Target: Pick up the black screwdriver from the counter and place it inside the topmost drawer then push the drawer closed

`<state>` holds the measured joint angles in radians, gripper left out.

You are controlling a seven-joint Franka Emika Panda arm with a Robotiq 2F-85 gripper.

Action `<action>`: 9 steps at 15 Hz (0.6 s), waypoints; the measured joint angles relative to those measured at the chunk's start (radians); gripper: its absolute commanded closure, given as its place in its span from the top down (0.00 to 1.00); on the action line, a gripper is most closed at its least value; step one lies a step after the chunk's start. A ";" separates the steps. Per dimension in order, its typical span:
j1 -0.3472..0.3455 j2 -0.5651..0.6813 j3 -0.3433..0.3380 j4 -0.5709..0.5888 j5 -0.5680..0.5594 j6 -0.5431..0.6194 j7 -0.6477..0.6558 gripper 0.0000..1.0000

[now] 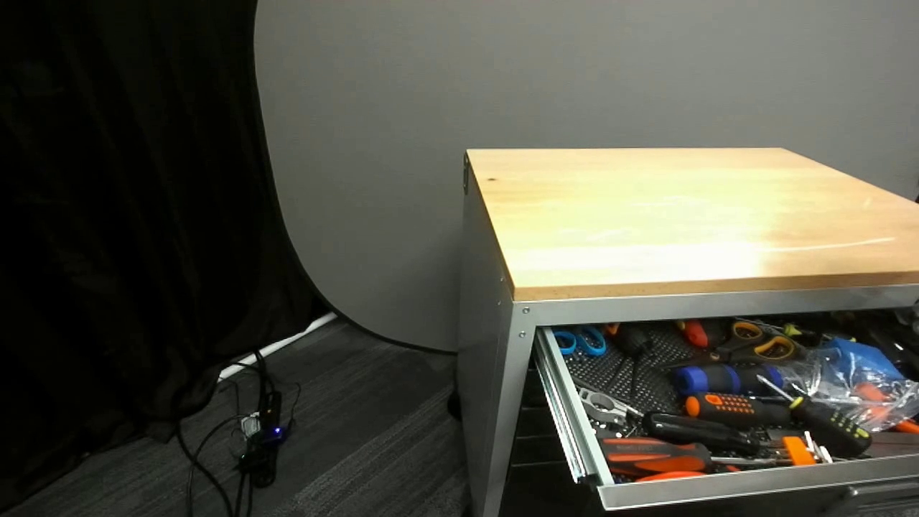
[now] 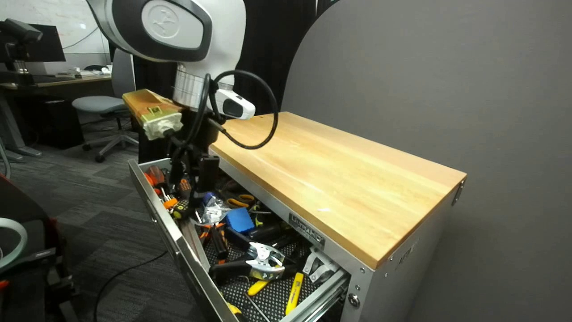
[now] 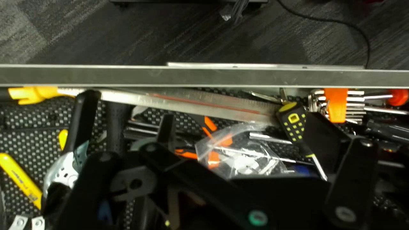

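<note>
Your tool grips nothing — its jaws stand wide apart over the drawer. The black screwdriver, the one with yellow dots I think, lies inside the drawer near its front. Next, lift straight up, so you don't drag it or the plastic bag — then go to the drawer's front and push the middle slow and straight.

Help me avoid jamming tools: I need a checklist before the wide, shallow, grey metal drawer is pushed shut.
1. Grey metal drawer pulled out: ok.
2. Stubby black, yellow-dotted screwdriver inside it: ok.
3. Black two-fingered claw open: ok.
4. Claw clear of the drawer: not ok, hanging over it.
5. Loose orange- and black-handled tools low enough to pass under the pale wooden counter: cannot tell.
</note>
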<state>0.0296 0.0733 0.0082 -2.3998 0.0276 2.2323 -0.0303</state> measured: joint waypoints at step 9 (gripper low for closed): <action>-0.105 0.029 -0.091 -0.045 -0.024 -0.186 -0.052 0.58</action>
<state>-0.0758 0.1018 -0.0832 -2.4449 0.0033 2.0464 -0.0820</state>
